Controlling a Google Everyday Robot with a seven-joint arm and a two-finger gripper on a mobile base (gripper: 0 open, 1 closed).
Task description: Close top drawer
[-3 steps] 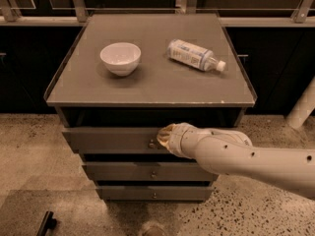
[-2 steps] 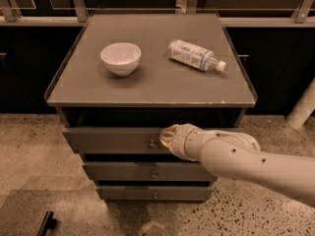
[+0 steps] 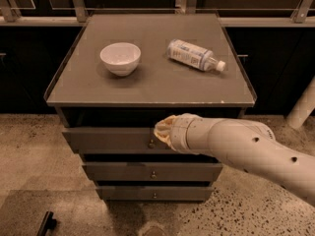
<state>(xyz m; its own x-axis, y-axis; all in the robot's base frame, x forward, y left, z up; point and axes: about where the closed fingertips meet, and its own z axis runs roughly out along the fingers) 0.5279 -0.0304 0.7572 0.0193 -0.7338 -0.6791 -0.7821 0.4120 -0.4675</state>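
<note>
One gripper (image 3: 162,131) at the top drawer (image 3: 108,140), mid-frame
The drawer juts out; gripper just beside its knob (image 3: 151,144); its grip cannot be told

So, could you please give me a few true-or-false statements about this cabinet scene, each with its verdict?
1. The top drawer stands partly open. True.
2. A white bowl sits on the cabinet top. True.
3. The gripper hovers over the bowl. False: it is at the top drawer's front, beside the knob.
4. The bottle stands upright. False: it lies on its side on the cabinet top.
</note>
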